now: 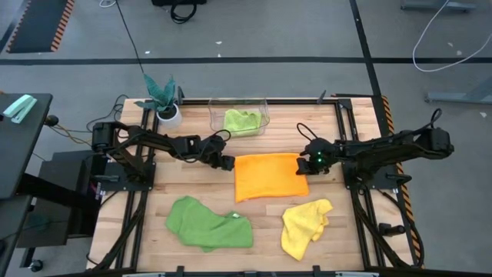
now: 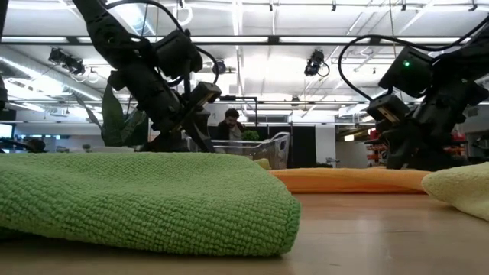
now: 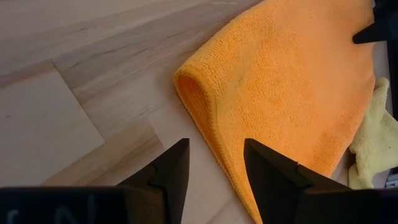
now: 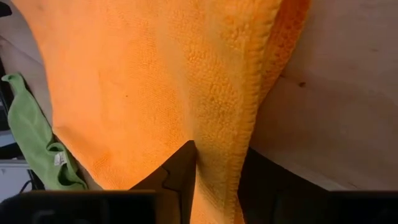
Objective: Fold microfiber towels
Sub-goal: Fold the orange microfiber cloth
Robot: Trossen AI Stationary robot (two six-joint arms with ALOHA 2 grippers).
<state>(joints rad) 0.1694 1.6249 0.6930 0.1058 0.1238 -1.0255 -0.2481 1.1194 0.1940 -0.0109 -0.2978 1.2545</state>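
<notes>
Darker green towel [image 2: 137, 202] lying untouched nearest camera while right gripper [image 4: 217, 180] is closing on orange towel's [image 1: 267, 176] edge beside the bin [image 1: 239, 117], left gripper [image 3: 214, 168] spread at its opposite corner; next probably fold across.

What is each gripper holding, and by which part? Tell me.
The right gripper holds nothing yet; it is closing on the orange towel's folded right edge. The left gripper is open by the towel's left corner, holding nothing.

orange towel [image 1: 267, 175]: nubby matt cloth | table [image 1: 354, 231]: pale smooth wood | bin [image 1: 239, 116]: clear plastic
</notes>
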